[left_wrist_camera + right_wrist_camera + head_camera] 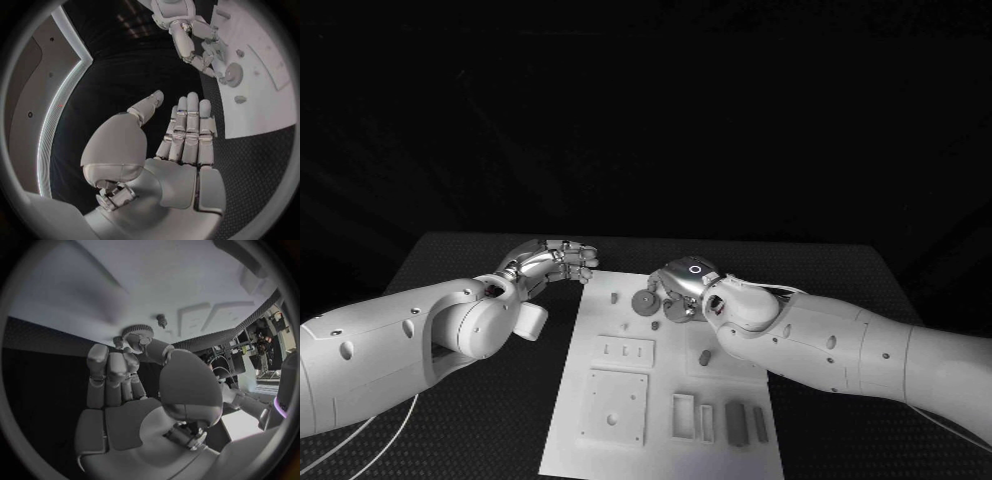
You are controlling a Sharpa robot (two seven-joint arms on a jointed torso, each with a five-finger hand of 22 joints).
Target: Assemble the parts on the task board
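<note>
At the far end of the board (661, 400), toward twelve o'clock, my right hand (687, 287) sits over a gear (645, 303) — my fingertips (133, 344) touch its toothed rim, the thumb coming in from one side and a finger from the other. I judge this a pinch on the gear, though I cannot tell whether it is lifted clear or lying on the board. It lies flat, its axis upright, so there is no long axis to line up; what matters is where its hole sits over a post. A small peg (162, 319) stands on the board just beyond the gear, ahead of my fingertips, and I take that as the likely seat.

My left hand (554, 262) hangs at about ten o'clock, off the board's left edge, fingers straight and together, thumb apart, holding nothing. It is well apart from the gear — the right hand is plainly the nearer one.

The other parts (733, 420) lie toward six o'clock, near me.
</note>
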